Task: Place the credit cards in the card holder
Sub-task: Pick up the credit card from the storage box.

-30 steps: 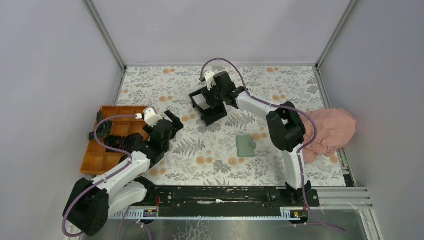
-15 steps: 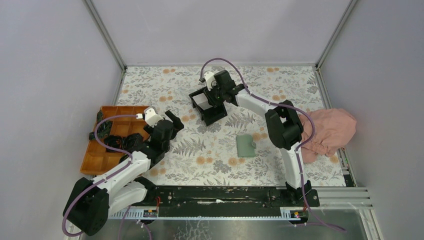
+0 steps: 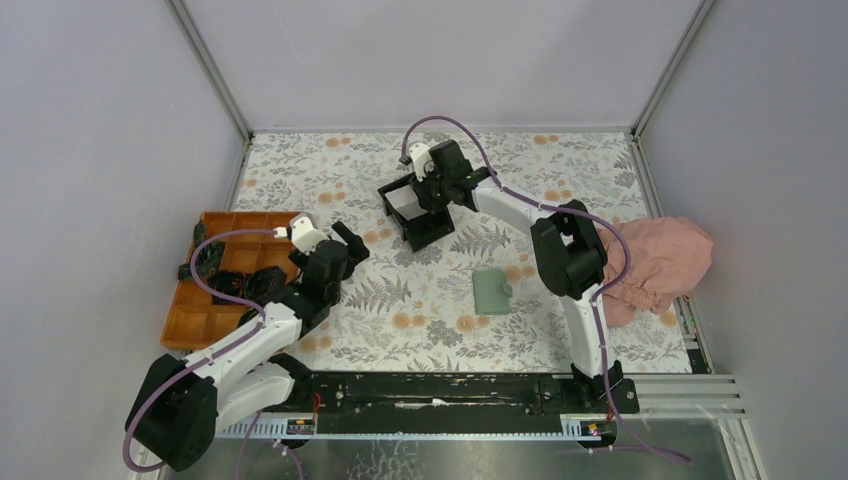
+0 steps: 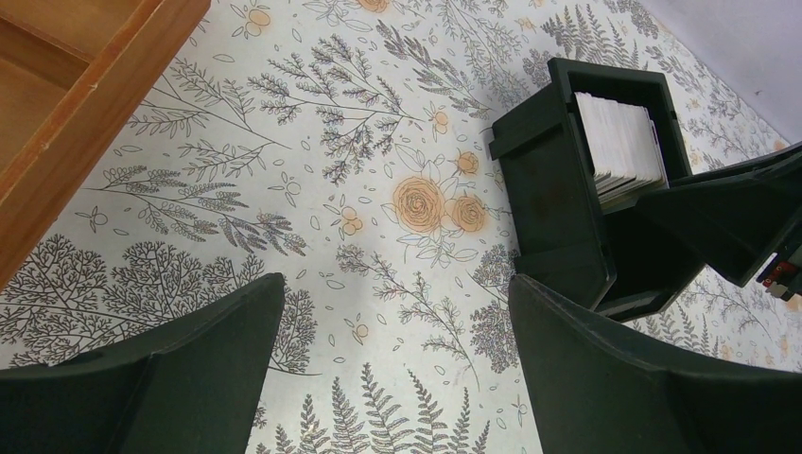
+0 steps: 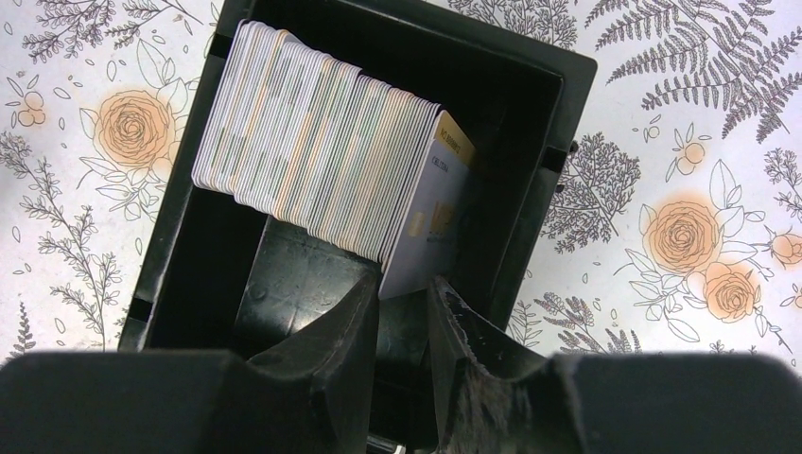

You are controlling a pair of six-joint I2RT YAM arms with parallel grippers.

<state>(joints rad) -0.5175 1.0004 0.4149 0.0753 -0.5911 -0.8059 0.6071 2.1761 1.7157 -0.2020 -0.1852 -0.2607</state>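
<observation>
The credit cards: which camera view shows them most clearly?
The right wrist view: the credit cards fill it, a row standing on edge in the black box. The left wrist view shows them small, the top view only a pale patch.

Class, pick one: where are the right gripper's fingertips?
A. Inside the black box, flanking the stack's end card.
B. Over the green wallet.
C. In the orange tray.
A: the right gripper reaches into the black box, a fingertip on each side of the end credit card.

The overhead view looks down on the table (image 3: 400, 330); both close wrist views share the black box (image 4: 549, 208).
</observation>
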